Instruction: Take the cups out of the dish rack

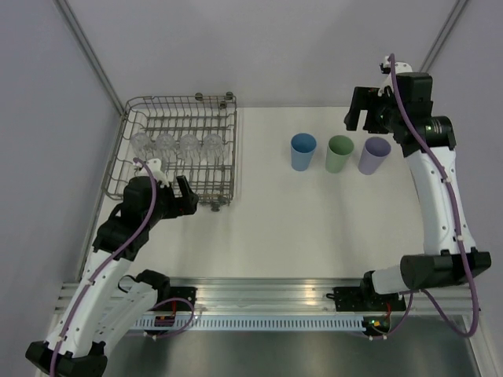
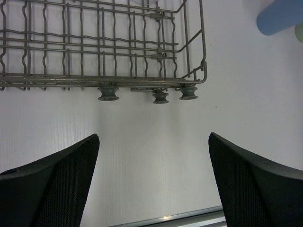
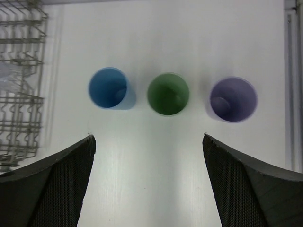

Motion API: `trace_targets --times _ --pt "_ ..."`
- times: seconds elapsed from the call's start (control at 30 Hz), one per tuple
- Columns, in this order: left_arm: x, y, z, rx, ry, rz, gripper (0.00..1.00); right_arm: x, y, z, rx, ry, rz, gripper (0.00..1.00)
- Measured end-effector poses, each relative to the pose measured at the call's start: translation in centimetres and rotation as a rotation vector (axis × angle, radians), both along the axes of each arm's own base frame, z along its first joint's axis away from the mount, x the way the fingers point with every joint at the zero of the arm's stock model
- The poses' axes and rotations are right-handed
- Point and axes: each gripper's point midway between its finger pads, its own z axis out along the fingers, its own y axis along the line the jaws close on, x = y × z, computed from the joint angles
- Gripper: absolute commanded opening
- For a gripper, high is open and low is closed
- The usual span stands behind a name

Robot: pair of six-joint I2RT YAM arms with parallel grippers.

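Note:
The grey wire dish rack stands at the table's left and shows in the left wrist view and at the left edge of the right wrist view. Several clear cups sit in a row inside it. A blue cup, a green cup and a purple cup stand upright in a row on the table at the right, also in the right wrist view as blue, green and purple. My left gripper is open and empty beside the rack's near right corner. My right gripper is open and empty, high above the coloured cups.
The white table is bounded by grey walls at left, back and right. A metal rail runs along the near edge by the arm bases. The rack's dark feet rest on the table.

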Motion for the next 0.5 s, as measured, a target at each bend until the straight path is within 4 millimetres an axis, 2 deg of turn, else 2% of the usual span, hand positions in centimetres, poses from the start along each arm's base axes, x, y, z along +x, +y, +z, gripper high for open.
trace_targets --times 0.07,0.17,0.33,0.5 --pt "0.0 0.5 -0.3 0.020 0.015 0.023 1.00 -1.6 1.8 1.4 0.041 -0.079 0.047 0.98" --pt "0.5 1.1 -0.1 0.044 0.030 0.062 1.00 -4.2 2.2 1.2 0.094 -0.148 0.049 0.98" --pt "2.3 1.5 1.3 0.058 0.058 0.135 1.00 -8.1 3.0 -0.5 0.197 -0.213 0.050 0.98" --pt "5.0 1.3 2.3 0.075 0.092 0.190 1.00 -10.1 5.8 -2.6 0.338 -0.214 0.155 0.98"
